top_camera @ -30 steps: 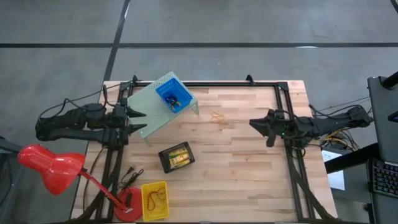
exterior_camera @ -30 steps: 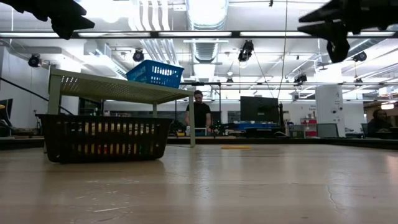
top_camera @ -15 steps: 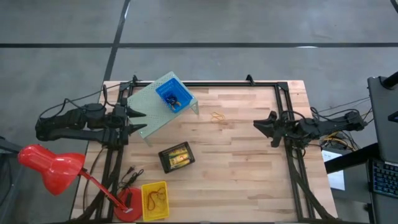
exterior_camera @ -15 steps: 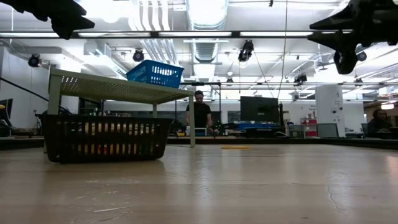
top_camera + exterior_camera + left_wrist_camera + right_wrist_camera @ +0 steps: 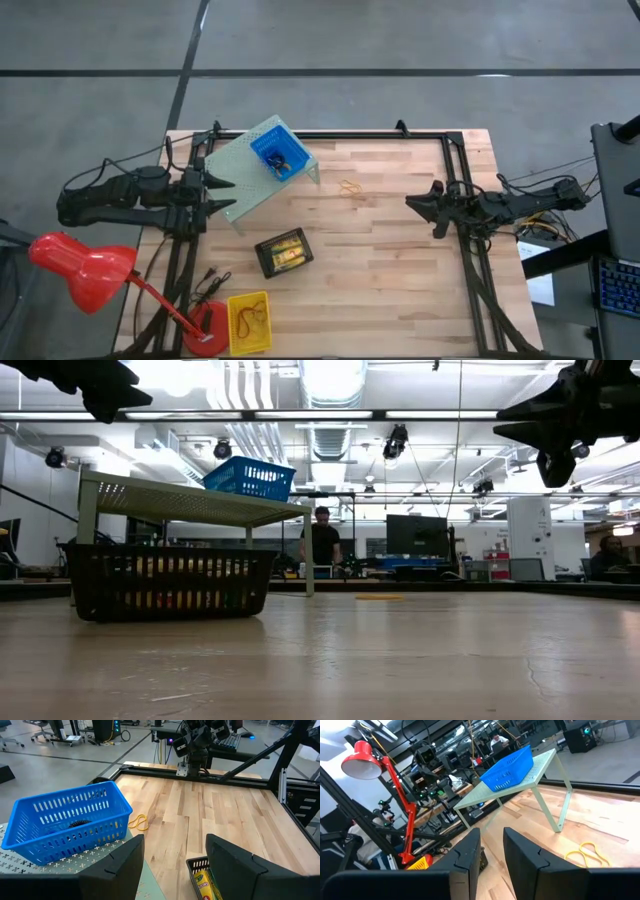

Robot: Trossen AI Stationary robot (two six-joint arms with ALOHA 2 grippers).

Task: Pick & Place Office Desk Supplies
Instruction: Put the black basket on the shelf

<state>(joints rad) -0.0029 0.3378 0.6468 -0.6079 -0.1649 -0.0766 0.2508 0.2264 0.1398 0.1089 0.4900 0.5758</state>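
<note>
Butcher-block table (image 5: pixel 380 260) under overhead view, grey floor around, open workshop with ceiling lights behind.

Pale green perforated riser (image 5: pixel 245 170), far left area of table; blue bin (image 5: pixel 279 155) on top of it, tilted, dark item inside, not identifiable.

Black bin (image 5: pixel 284 252), left of centre, holding yellow-gold pieces (image 5: pixel 286 252) side by side.

Yellow bin (image 5: pixel 249 322), near left edge, with thin tangled contents, possibly bands; beside base of red desk lamp (image 5: pixel 80 265).

Tan-orange rubber bands (image 5: pixel 349 188), loose on bare wood, just right of riser, well apart from both grippers.

Left gripper (image 5: pixel 224 196), raised at left edge beside riser, fingers about half open, nothing between them.

Right gripper (image 5: pixel 422 206), raised at right side of table, pointing toward centre; fingers (image 5: pixel 462 857) narrowly parted, nothing pinched between them.

Person (image 5: pixel 321 543) standing far off in background room.
</note>
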